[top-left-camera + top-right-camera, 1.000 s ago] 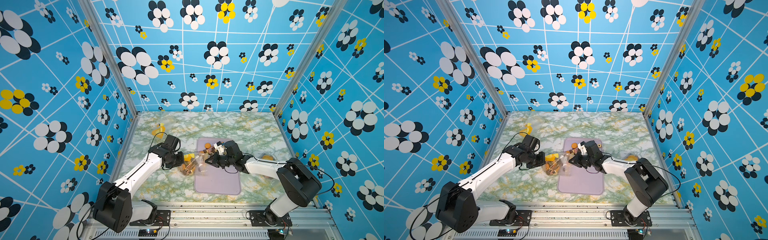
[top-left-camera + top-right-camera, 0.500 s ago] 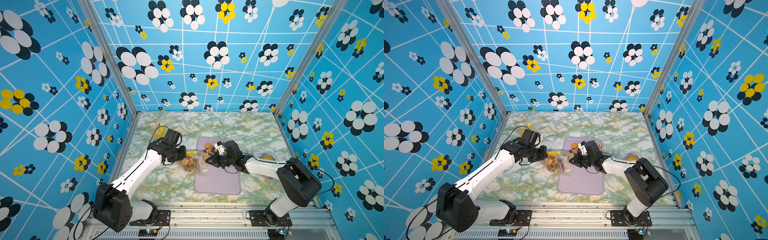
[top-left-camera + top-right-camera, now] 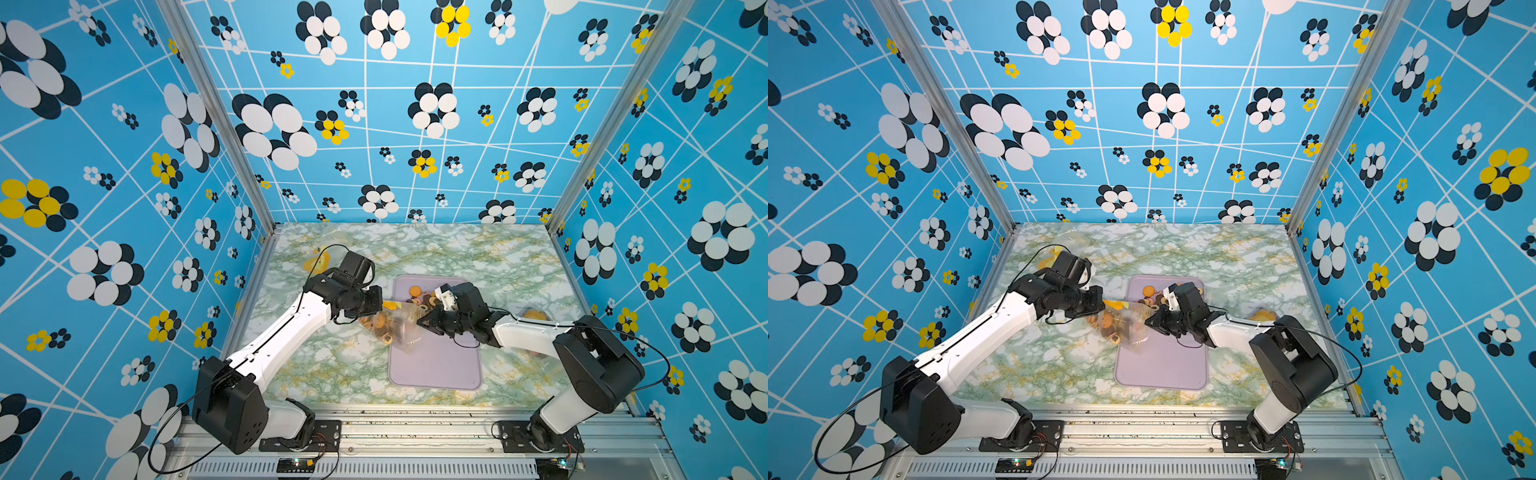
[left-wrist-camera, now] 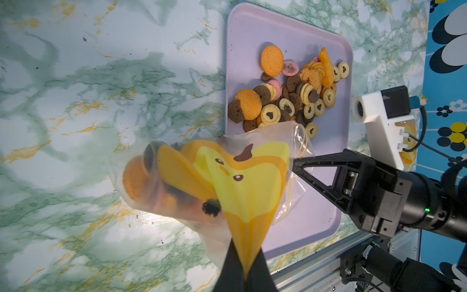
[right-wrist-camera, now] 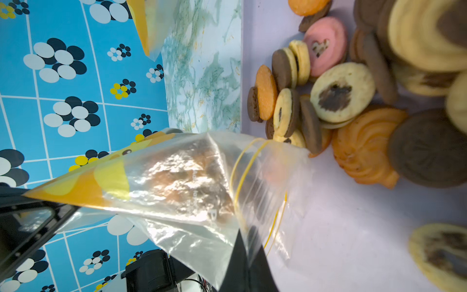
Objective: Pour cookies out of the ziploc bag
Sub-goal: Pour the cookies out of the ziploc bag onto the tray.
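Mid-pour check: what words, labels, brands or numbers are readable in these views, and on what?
Nothing reads clearly.
On the ziploc bag: faint pale print on the clear film, perhaps a "P", too blurred to read.
On the frame rail: small dark print, too small to read.
The cartoon face on the bag carries no words.

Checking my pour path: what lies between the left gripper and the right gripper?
The ziploc bag, some cookies inside, hangs between them: left gripper pinches its printed end, right gripper its zip end. Both top views show it.
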Motion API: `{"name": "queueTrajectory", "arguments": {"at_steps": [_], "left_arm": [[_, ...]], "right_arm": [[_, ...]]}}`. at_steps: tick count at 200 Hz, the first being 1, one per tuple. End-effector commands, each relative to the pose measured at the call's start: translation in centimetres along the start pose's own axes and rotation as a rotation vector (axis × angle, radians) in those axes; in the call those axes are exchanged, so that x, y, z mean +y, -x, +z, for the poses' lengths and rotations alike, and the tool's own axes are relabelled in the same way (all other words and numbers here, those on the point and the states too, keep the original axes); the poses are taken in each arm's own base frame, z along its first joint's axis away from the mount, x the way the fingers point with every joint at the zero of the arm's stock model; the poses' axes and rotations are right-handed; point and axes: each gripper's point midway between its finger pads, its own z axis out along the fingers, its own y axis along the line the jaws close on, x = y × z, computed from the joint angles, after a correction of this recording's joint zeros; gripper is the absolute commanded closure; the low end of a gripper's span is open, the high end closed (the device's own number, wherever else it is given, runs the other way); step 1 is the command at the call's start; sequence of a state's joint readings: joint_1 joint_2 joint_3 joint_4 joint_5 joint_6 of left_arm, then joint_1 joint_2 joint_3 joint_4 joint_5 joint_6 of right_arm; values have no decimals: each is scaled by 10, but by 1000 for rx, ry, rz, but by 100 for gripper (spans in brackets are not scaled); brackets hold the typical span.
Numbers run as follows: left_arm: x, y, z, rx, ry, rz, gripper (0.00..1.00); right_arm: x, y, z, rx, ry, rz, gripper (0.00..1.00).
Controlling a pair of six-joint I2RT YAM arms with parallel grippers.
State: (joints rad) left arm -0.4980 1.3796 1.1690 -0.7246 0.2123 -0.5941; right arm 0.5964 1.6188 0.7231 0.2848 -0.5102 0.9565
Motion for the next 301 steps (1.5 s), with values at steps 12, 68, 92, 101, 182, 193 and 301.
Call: {"name": "queueTrajectory", "arguments": {"at_steps": [12,68,92,101,182,193,301], "left_arm": [[-15,9,-7,-18,-19,16,100],[-32,8,-6,-12,-30,42,100],[-41,5,-5,-5,-40,60,100],[-43,4,-5,-2,-40,65,100],[-59,-1,-3,12,-45,99,100],[-61,-1,-3,12,-42,104,100],[-73,9,-2,6,-27,126,100]], "right_arm": [[-13,2,-6,-17,-45,2,98],[-27,-2,-4,-12,-74,15,98],[-32,-3,-5,-13,-90,21,99],[-33,-4,-6,-15,-94,22,99],[-37,-6,-8,-18,-106,22,99],[-37,-5,-9,-22,-109,20,98],[-38,7,-16,-57,-107,19,99]]}}
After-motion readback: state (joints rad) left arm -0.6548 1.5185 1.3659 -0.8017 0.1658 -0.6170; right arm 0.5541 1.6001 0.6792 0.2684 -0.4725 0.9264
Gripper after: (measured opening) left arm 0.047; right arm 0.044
